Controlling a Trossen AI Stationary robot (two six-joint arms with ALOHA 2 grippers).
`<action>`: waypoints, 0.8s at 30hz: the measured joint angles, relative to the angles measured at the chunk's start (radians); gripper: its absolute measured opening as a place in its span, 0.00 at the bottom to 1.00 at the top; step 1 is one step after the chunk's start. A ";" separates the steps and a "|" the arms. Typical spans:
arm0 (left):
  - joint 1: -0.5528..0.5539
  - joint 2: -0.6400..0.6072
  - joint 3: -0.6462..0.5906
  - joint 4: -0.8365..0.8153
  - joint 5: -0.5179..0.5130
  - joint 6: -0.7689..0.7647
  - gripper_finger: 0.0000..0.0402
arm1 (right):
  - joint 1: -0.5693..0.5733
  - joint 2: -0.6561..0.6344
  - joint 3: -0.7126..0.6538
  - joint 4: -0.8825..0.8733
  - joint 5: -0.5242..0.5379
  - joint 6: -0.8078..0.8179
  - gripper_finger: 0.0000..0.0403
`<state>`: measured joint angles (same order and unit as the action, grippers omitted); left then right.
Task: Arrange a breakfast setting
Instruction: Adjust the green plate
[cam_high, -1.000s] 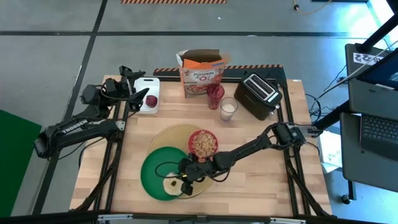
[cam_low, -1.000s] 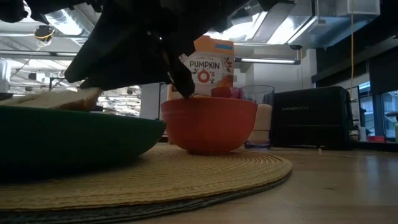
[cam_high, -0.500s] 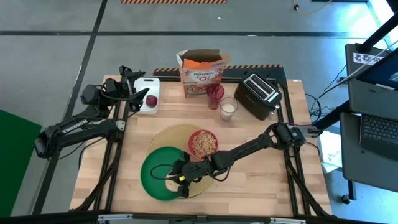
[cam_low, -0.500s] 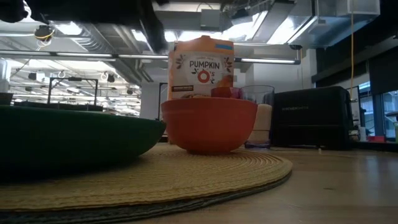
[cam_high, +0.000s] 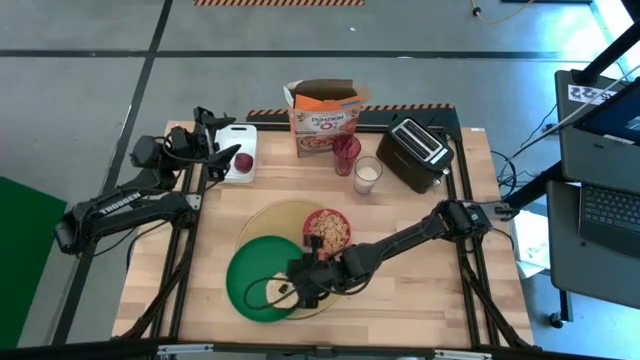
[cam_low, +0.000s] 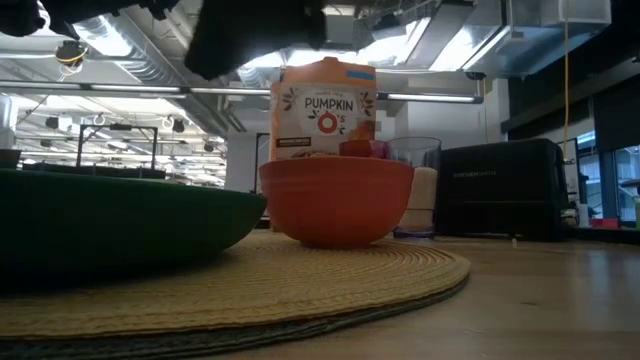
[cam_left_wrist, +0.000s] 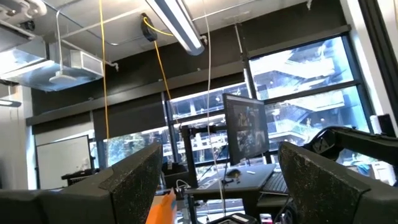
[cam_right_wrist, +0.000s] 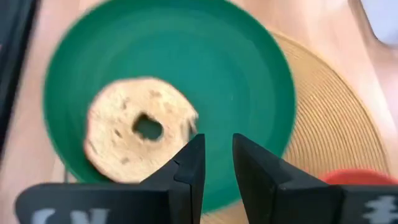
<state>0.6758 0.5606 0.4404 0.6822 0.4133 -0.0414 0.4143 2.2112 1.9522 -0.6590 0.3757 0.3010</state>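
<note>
Bagel (cam_right_wrist: 138, 138): pale tan ring, speckled crust, dark centre hole, lying flat in the green plate (cam_right_wrist: 236, 81), toward one side of it. The right wrist view shows it clearly; in the high view the right arm covers part of it.

Green plate (cam_high: 250, 275) sits on the round tan placemat (cam_high: 270, 215), overlapping its near-left part. Red bowl (cam_high: 327, 230) is on the same mat, right of the plate and just beside it, filled with light brown cereal. Low view shows the bowl (cam_low: 336, 200) as plain orange-red from the side, with the plate's dark green wall (cam_low: 120, 225) to its left and the woven mat (cam_low: 330, 280) under both; contents not visible there.

Right hand (cam_right_wrist: 214, 163) hovers over the plate, fingers a narrow gap apart, nothing between them, bagel just beside the tips. In the high view it (cam_high: 292, 288) sits over the plate's right part.

Left hand (cam_high: 225, 152) is at the far-left of the surface (cam_high: 420, 290), over the white cutting board (cam_high: 240, 150), close to the dark-red fruit (cam_high: 243, 162) on it. Left wrist view points up into the room; its fingers (cam_left_wrist: 134, 180) are wide apart, empty.

Back row: cereal box (cam_high: 322, 122), red cup (cam_high: 346, 152), glass of milk (cam_high: 367, 174), black toaster (cam_high: 418, 152).
</note>
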 joint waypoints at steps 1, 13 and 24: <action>0.000 0.000 0.000 -0.001 0.000 0.000 0.78 | 0.000 0.000 0.000 -0.022 0.009 0.009 0.21; 0.000 0.000 0.000 -0.018 0.000 -0.002 0.78 | -0.015 0.084 -0.002 0.000 -0.172 -0.067 0.21; 0.000 0.000 0.000 -0.018 0.000 -0.001 0.78 | -0.015 0.124 -0.001 0.008 -0.316 -0.044 0.21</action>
<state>0.6754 0.5602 0.4404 0.6640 0.4137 -0.0427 0.3996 2.3348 1.9511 -0.6514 0.0600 0.2574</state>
